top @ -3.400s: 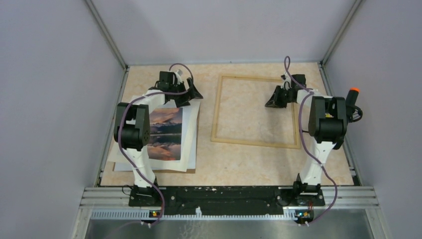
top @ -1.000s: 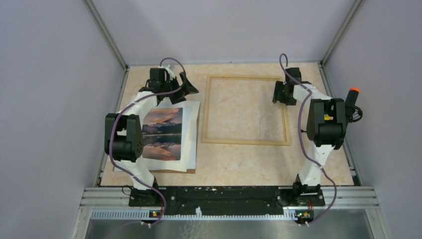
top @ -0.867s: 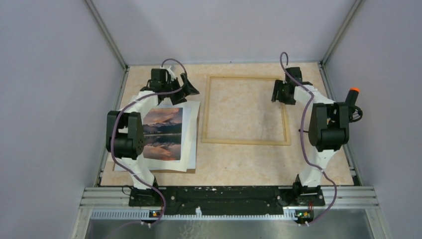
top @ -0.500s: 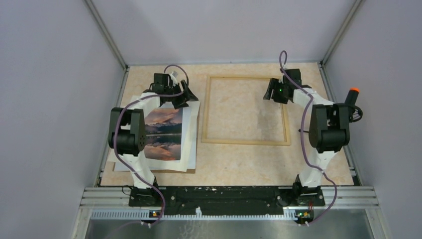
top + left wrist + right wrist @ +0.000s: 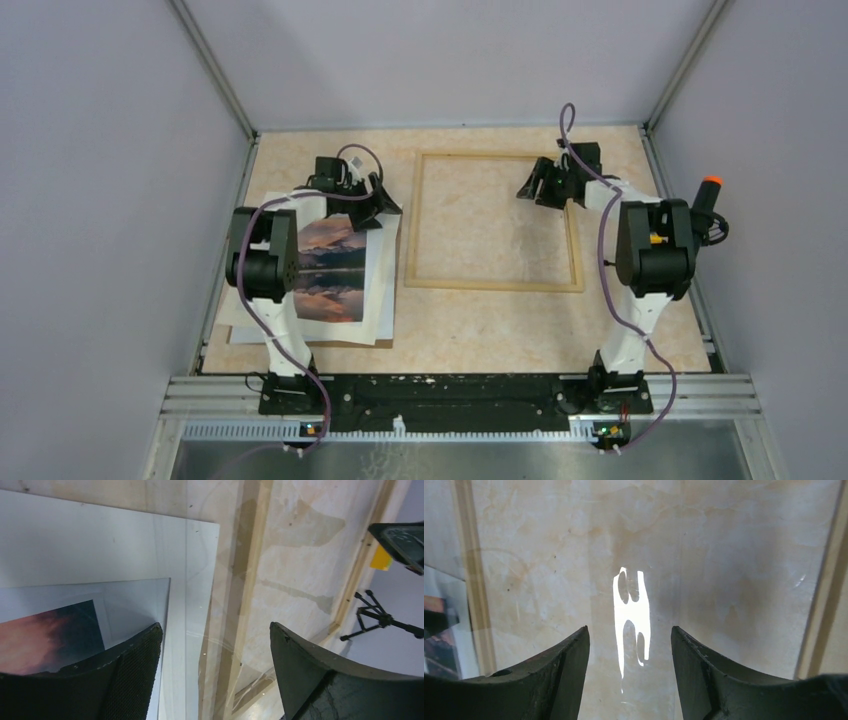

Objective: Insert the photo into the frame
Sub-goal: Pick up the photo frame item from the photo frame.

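The frame (image 5: 493, 285) lies flat on the counter (image 5: 470, 335), with the photo (image 5: 330, 270) just left of it on white sheets (image 5: 384, 300). The left pincer (image 5: 376, 204) hangs released above the photo's far corner nearest the frame, seemingly clear of it. The right pincer (image 5: 530, 187), also released, hangs over the frame's far right.

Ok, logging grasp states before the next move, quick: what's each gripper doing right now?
Left gripper: open, holding nothing.
Right gripper: open, holding nothing, above the frame.
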### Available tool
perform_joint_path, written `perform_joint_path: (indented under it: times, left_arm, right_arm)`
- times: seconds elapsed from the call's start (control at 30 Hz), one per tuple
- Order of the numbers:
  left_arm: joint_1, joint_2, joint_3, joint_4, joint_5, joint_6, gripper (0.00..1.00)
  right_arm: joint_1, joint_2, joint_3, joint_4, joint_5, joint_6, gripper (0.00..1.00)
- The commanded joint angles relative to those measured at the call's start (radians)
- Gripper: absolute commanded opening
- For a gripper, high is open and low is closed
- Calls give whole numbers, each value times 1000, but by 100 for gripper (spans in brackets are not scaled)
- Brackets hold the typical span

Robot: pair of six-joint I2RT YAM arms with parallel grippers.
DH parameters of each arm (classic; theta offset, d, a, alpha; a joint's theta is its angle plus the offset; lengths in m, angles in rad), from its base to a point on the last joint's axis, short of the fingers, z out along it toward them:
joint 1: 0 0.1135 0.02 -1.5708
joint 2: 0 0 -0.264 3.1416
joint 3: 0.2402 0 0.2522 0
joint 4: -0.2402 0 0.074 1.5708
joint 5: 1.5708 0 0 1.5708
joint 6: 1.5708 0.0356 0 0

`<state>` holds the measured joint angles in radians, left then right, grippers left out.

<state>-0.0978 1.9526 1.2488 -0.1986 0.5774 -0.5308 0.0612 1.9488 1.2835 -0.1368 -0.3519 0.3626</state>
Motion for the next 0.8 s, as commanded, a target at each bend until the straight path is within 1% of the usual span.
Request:
perform_joint_path:
  times: [0.0, 0.07, 0.17, 0.3, 0.43, 0.53, 0.63, 0.77]
  left_arm:
    - [25, 39, -11, 100, 141, -53, 83]
    - [39, 39, -40, 167, 204, -99, 80]
    - [48, 53, -72, 241, 258, -142, 71]
    - [50, 82, -77, 271, 294, -170, 63]
    - [54, 84, -86, 290, 294, -168, 54]
    - [67, 105, -72, 290, 309, -162, 44]
    - [89, 119, -53, 243, 291, -130, 35]
    - [91, 138, -63, 296, 334, -162, 22]
  right_arm:
    - [-41, 35, -27, 125, -165, 102, 60]
    - [-47, 43, -39, 179, -199, 124, 61]
    - [-47, 61, -31, 183, -218, 130, 61]
    - [-47, 68, -31, 186, -218, 132, 61]
    - [-47, 72, -32, 190, -220, 128, 61]
    - [-47, 79, -31, 190, -228, 128, 60]
    - [-47, 69, -44, 205, -237, 123, 61]
    - [-48, 45, -60, 231, -245, 127, 62]
